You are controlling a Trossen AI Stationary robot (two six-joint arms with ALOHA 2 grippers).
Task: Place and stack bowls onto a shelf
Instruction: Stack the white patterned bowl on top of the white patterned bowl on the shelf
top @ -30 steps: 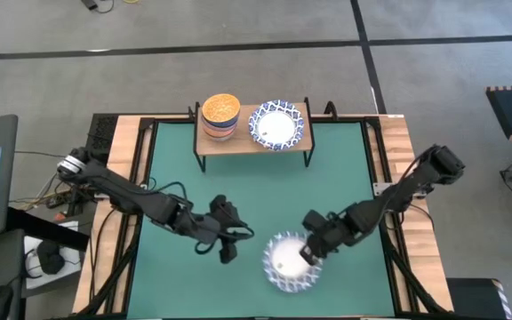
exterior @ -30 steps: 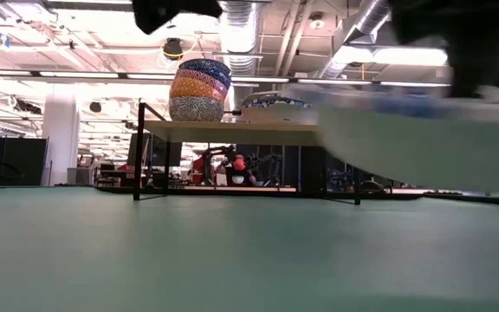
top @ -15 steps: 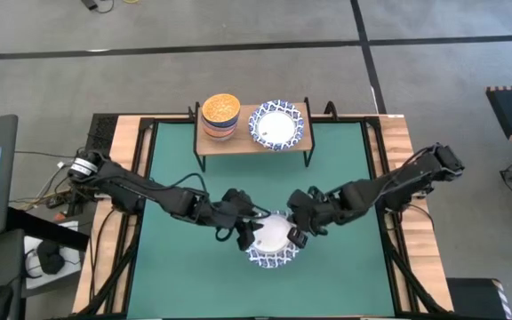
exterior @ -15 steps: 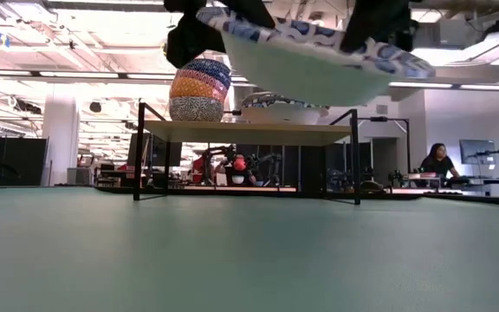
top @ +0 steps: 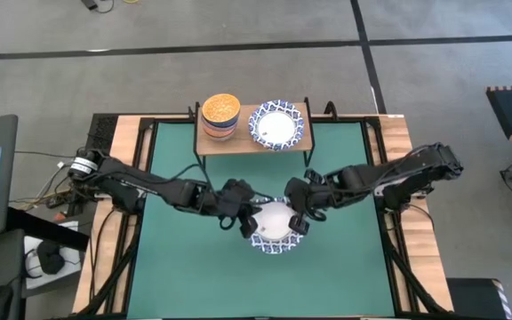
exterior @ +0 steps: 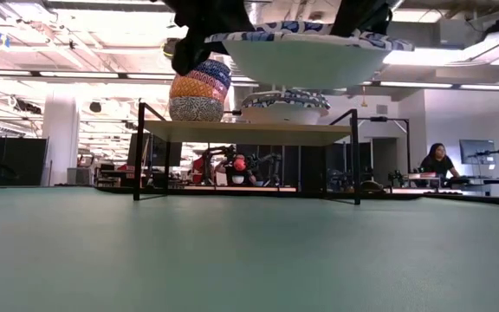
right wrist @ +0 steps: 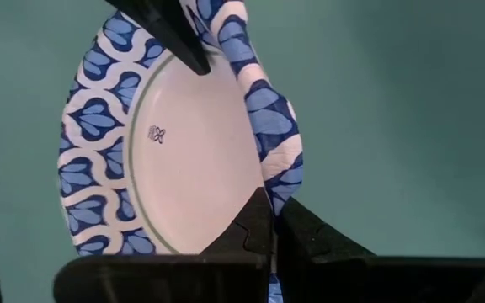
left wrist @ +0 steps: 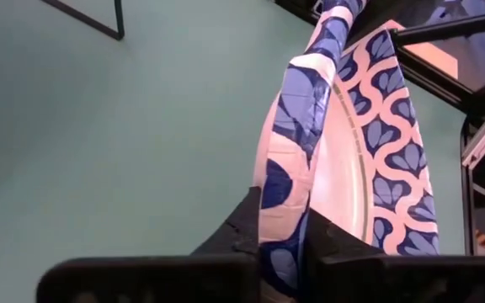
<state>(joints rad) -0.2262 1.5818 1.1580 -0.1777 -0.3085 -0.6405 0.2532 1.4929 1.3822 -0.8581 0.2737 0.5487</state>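
A wide white bowl with a blue lattice rim (top: 274, 228) hangs level above the green table's middle (exterior: 306, 56). My left gripper (top: 249, 224) is shut on its left rim and my right gripper (top: 299, 220) on its right rim. The shelf (top: 254, 140), a wooden plank on thin black legs, stands at the far edge. On the plank sit a stack of small bowls (top: 220, 116) with a yellow-orange one on top, and another white lattice-rimmed bowl (top: 278, 125). In the low view the shelf (exterior: 249, 131) stands behind the raised bowl. My left gripper pinches the bowl's rim on its left side (left wrist: 281, 220), one finger inside the bowl and one outside. It comes in from the table's left. The bowl is lifted clear of the table and sits level. My right gripper pinches the opposite rim, on the bowl's right side (right wrist: 281, 180), one finger inside the bowl and one outside. It comes in from the table's right. The bowl hangs level between the two grippers.
The green table top (top: 194, 267) is bare near and to both sides of the bowl. Black frame rails (top: 145, 169) run along the table's edges. Beyond the table a person (exterior: 440, 160) sits in the room.
My right gripper has carried the bowl from the near right toward the table's middle and up. My left gripper has moved right to the bowl and taken hold of its left rim. The bowl, tilted half a second ago, now hangs level.
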